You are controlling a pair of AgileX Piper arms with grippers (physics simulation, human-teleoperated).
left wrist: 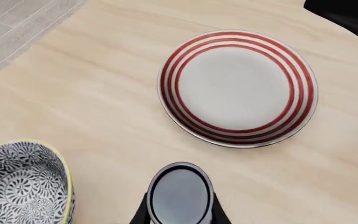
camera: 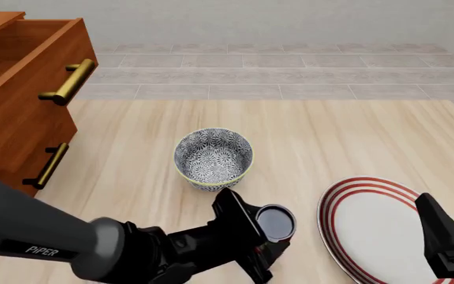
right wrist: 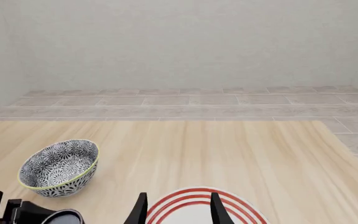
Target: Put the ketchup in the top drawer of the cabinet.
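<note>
The ketchup (camera: 276, 222) is a small can with a dark top, standing upright just in front of the grey patterned bowl (camera: 213, 158). My left gripper (camera: 262, 242) is shut on the ketchup (left wrist: 180, 192), one finger on each side of it. At the far left stands the orange-brown cabinet (camera: 6, 136). Its top drawer (camera: 33, 89) is pulled out, and the brass handle (camera: 69, 83) faces the table. My right gripper (right wrist: 179, 210) is open and holds nothing, hovering over the near part of the striped plate (right wrist: 197, 201).
A white plate with red rings (camera: 377, 228) lies right of the can. The bowl (left wrist: 20, 186) sits close beside my left gripper. The lower drawer handle (camera: 49, 165) shows under the open drawer. Past the table's far edge is tiled floor (camera: 290, 71).
</note>
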